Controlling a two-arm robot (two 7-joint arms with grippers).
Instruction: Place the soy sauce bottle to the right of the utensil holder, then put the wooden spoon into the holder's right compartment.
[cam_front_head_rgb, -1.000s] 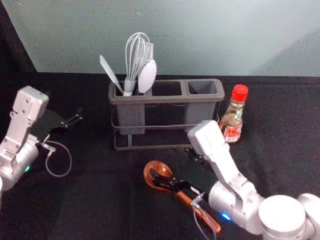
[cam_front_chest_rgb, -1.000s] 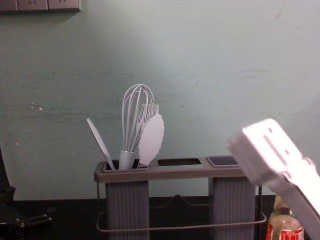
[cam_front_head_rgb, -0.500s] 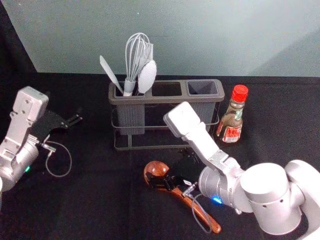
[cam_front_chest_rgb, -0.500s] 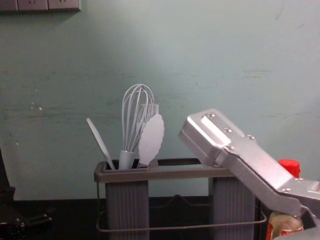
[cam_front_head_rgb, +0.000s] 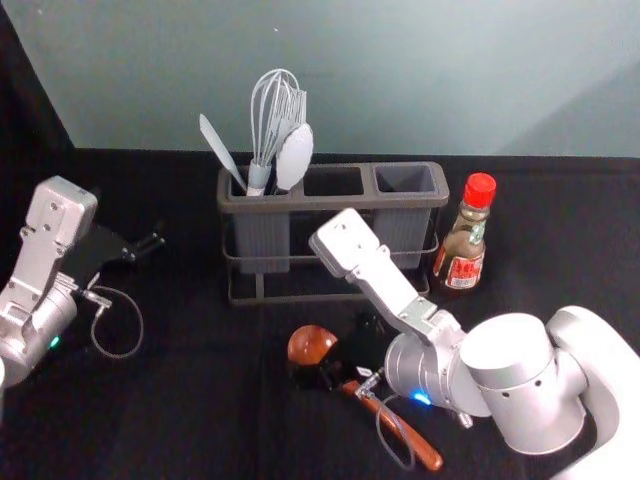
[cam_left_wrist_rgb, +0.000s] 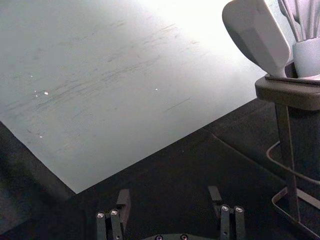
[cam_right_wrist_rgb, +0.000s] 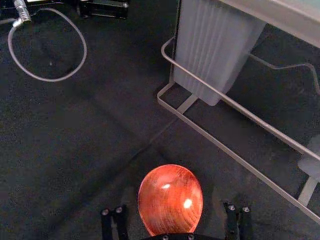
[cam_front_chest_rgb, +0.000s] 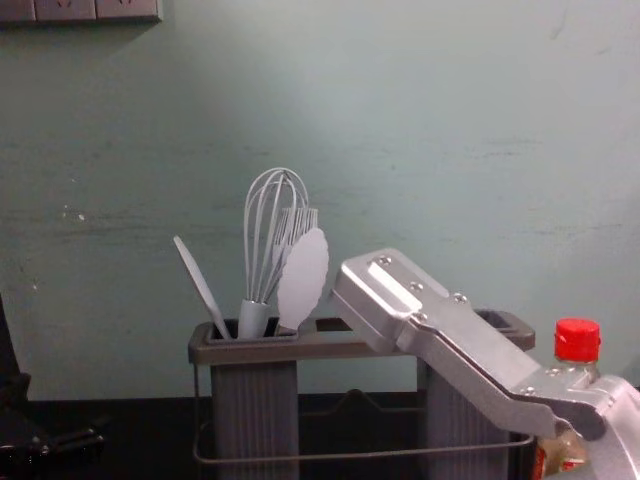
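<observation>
The holder (cam_front_head_rgb: 330, 203) stood with the bottle (cam_front_head_rgb: 466, 245) just right of it; nearer you, the spoon (cam_front_head_rgb: 403, 432) slanted, handle toward near right. Your right claw (cam_right_wrist_rgb: 175, 209), spread, bracketed its bowl (cam_right_wrist_rgb: 170, 197); your left claw (cam_left_wrist_rgb: 169, 192), also parted, sat left of the holder.

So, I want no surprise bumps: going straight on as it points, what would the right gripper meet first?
The right gripper, open over the reddish-brown wooden spoon, would probably meet its round bowl first, though the fingers could pass either side to the black cloth; depth is unclear.
</observation>
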